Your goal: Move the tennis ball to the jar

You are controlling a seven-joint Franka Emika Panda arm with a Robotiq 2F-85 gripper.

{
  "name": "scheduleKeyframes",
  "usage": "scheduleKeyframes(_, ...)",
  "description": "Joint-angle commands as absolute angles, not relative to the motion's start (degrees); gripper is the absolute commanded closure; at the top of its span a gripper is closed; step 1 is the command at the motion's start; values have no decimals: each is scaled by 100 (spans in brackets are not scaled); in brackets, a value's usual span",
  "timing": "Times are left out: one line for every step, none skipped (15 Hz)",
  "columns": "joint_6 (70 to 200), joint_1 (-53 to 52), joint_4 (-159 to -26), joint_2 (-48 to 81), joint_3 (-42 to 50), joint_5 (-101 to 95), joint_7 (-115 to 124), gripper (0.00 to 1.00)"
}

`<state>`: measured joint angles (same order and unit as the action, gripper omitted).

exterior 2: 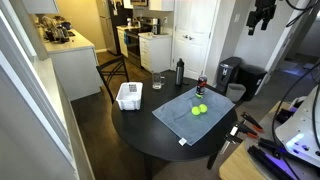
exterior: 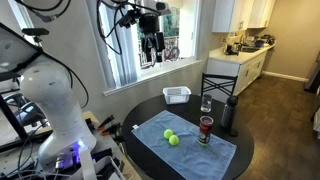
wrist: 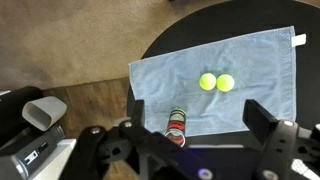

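Two yellow-green tennis balls point(wrist: 216, 83) lie side by side on a light blue towel point(wrist: 250, 60) on the round black table; they also show in both exterior views point(exterior: 171, 138) point(exterior 2: 199, 109). A jar with dark red bands stands on the towel's edge, also seen in both exterior views point(exterior: 205, 129) point(exterior 2: 201, 85). My gripper point(wrist: 198, 120) is open and empty, held high above the table near the window point(exterior: 152, 42) point(exterior 2: 262, 17).
A white basket point(exterior: 177, 95) point(exterior 2: 129, 96), a drinking glass point(exterior: 206, 103) point(exterior 2: 158, 82) and a dark bottle point(exterior: 228, 113) point(exterior 2: 180, 72) stand on the table. A black chair point(exterior: 222, 85) stands behind the table. Kitchen counters lie beyond.
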<state>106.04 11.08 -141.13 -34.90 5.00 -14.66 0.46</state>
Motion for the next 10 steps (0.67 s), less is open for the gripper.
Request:
scheduleKeyframes(10582,1045,-14100,-3490,548,-1493,73,0)
scheduleKeyframes(10582,1045,-14100,-3490,548,-1493,73,0)
scheduleKeyframes(10582,1045,-14100,-3490,549,-1493,73,0)
scheduleKeyframes(10582,1045,-14100,-3490,548,-1493,73,0)
scheduleKeyframes(10582,1045,-14100,-3490,548,-1493,73,0)
scheduleKeyframes(10582,1045,-14100,-3490,548,-1493,73,0)
scheduleKeyframes(10767,1037,-14168,-3400,514,-1526,159,0)
scheduleKeyframes(10921,1038,-14210,-3302,494,-1546,240,0)
scheduleKeyframes(11088,1070,-14256,-3120,469,-1572,389,0)
scheduleKeyframes(11296,1085,-14304,-2970,484,-1573,462,0)
